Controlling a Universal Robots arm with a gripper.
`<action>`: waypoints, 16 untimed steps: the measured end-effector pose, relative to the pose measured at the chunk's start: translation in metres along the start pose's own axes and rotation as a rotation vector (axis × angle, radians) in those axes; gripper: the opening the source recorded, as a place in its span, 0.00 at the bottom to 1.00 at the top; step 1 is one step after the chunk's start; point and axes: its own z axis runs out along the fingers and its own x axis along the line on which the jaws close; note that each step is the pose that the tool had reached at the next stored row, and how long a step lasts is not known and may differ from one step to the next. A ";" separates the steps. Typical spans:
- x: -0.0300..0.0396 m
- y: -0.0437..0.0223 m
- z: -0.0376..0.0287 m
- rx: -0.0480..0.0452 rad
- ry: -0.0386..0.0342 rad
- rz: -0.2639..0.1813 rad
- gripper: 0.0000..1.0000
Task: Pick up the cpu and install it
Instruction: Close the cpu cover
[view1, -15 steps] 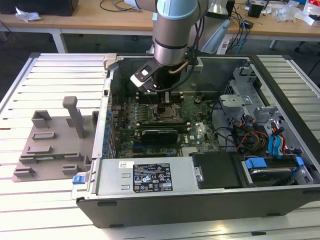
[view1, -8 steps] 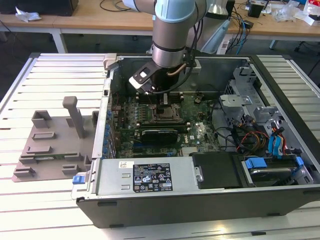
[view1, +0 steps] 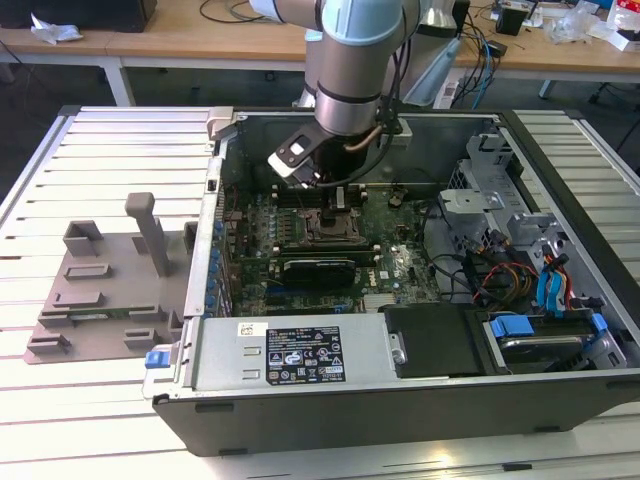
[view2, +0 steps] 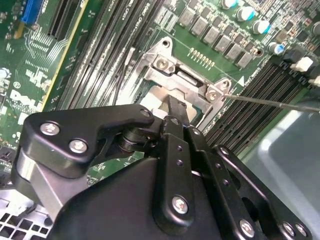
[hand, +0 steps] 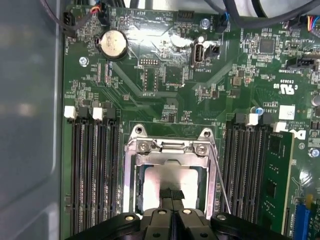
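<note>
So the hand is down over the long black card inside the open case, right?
No: the hand is down over the cpu in the socket frame, not the black card, inside the open case; the first wrist view shows it.

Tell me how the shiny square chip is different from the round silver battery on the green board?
The cpu is square; the battery is round. The cpu looks bigger than the battery. The cpu lies inside a metal frame at the gripper; the battery sits in the open, away from it. Both are shiny silver, on the green board.
</note>
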 end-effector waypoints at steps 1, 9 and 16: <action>-0.0001 0.0008 -0.0010 0.0003 0.0000 0.000 0.11; -0.0005 0.0033 -0.0106 0.0015 0.0000 0.000 0.11; -0.0007 0.0029 -0.0197 0.0015 0.0000 0.000 0.11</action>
